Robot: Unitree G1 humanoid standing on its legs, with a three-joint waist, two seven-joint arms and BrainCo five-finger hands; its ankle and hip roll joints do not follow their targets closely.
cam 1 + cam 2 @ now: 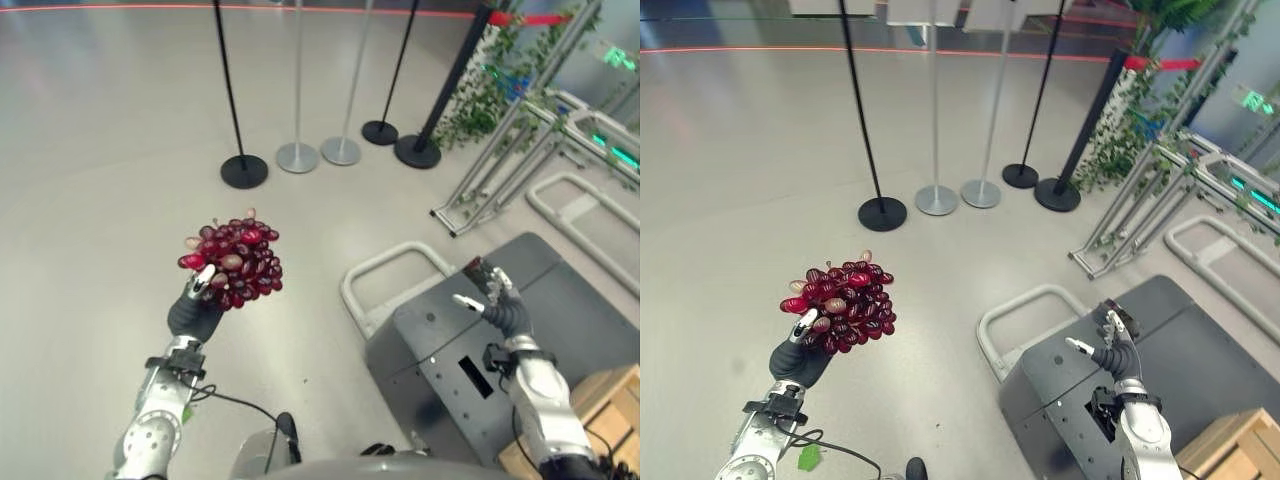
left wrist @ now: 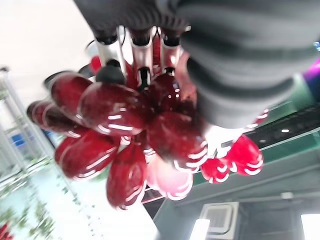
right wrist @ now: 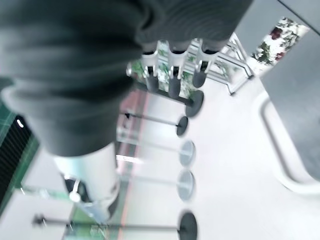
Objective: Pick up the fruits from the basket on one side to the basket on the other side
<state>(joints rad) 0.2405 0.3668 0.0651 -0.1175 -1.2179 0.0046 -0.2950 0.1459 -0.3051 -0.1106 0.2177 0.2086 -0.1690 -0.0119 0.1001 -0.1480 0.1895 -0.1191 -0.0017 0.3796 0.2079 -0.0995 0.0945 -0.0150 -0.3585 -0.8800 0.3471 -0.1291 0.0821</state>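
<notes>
Left hand (image 1: 195,305) is raised over open floor (image 1: 100,150), fingers curled round a bunch of red grapes (image 1: 235,262) that sits above the palm. Right hand (image 1: 497,298) hovers empty, fingers relaxed, above the grey cart (image 1: 560,330), well apart. No basket is visible to receive the fruit.

**Red grapes held up in the left hand**

The left hand (image 1: 800,355) is raised over the pale floor (image 1: 740,180), its fingers (image 1: 807,322) curled round a bunch of red grapes (image 1: 843,305). The right hand (image 1: 1110,350) hovers above a dark grey cart (image 1: 1200,350) with a white tubular handle (image 1: 1025,305), fingers loosely spread and holding nothing. Farther off stand stanchion posts on round bases (image 1: 937,200), with a leafy plant (image 1: 1125,120) and metal railings (image 1: 1160,190) to the right.
</notes>
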